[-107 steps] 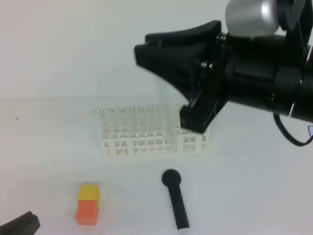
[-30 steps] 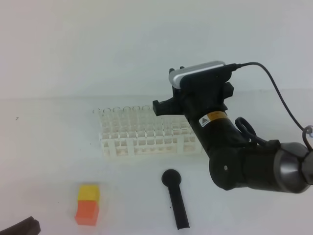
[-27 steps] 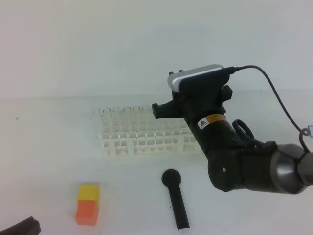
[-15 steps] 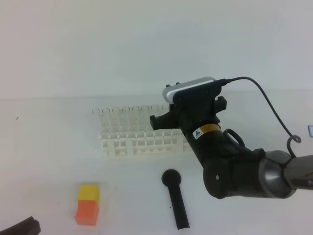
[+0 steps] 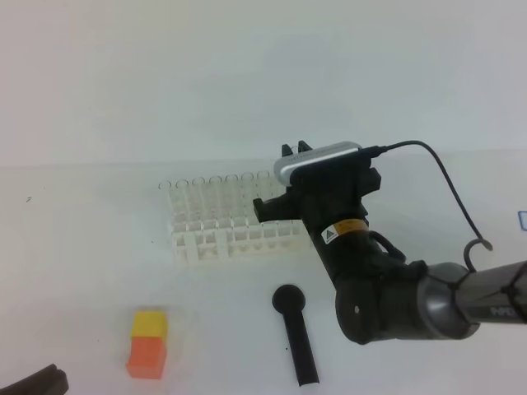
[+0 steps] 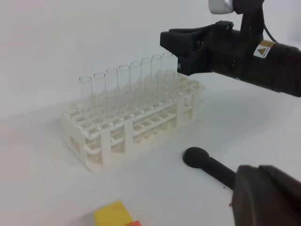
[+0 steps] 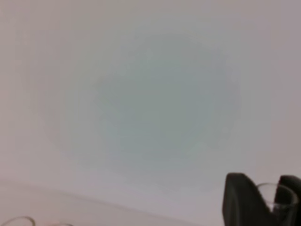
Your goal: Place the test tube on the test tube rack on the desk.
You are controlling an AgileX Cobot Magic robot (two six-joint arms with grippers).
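Right gripper (image 6: pixel 175 56) pinching the test tube (image 6: pixel 170 70) upright at the right end of the row of tubes in the test tube rack (image 6: pixel 127 127), left gripper (image 6: pixel 265 197) pressed shut low over the desk (image 5: pixel 82 247), black stick (image 5: pixel 295 333) nearby.

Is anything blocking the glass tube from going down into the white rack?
Nothing visible blocks it. The right gripper holds the test tube upright at the end of the row of other tubes, already standing in the test tube rack. The black stick lies apart on the desk.
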